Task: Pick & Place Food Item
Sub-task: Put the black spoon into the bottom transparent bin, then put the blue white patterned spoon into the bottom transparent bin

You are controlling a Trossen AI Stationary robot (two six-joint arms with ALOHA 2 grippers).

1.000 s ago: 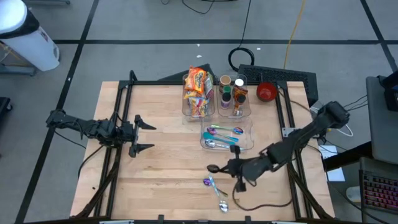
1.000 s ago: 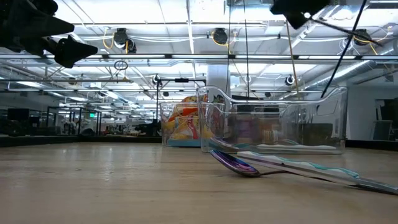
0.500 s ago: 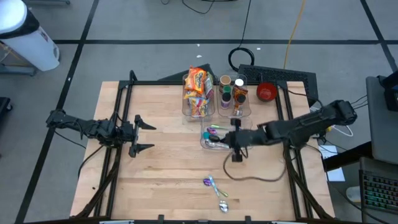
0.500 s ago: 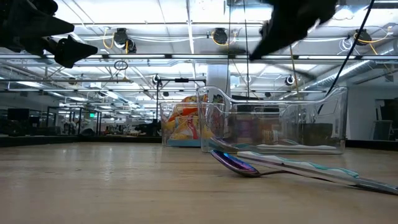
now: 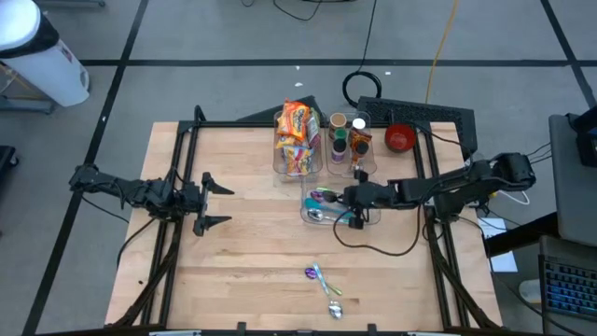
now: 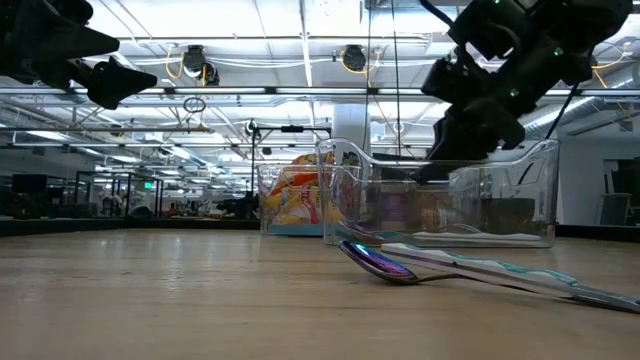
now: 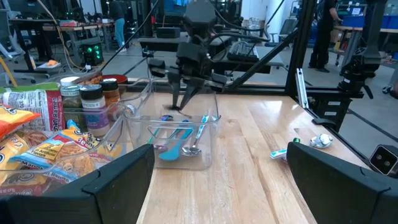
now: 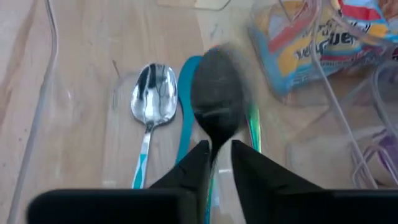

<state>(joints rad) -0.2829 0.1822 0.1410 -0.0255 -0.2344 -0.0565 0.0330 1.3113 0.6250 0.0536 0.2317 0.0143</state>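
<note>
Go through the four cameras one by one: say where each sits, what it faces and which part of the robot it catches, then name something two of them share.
High view: above the table, looking straight down; both arms, left gripper waiting at the table's left.
Low view: table height, looking level across at a spoon lying in front; right arm overhead.
Left wrist view: faces across the table; own fingers at the bottom.
Right wrist view: looks down into the clear bin; right gripper over a dark spoon.
Shared: the clear bin shows in the high and left wrist views.
</note>
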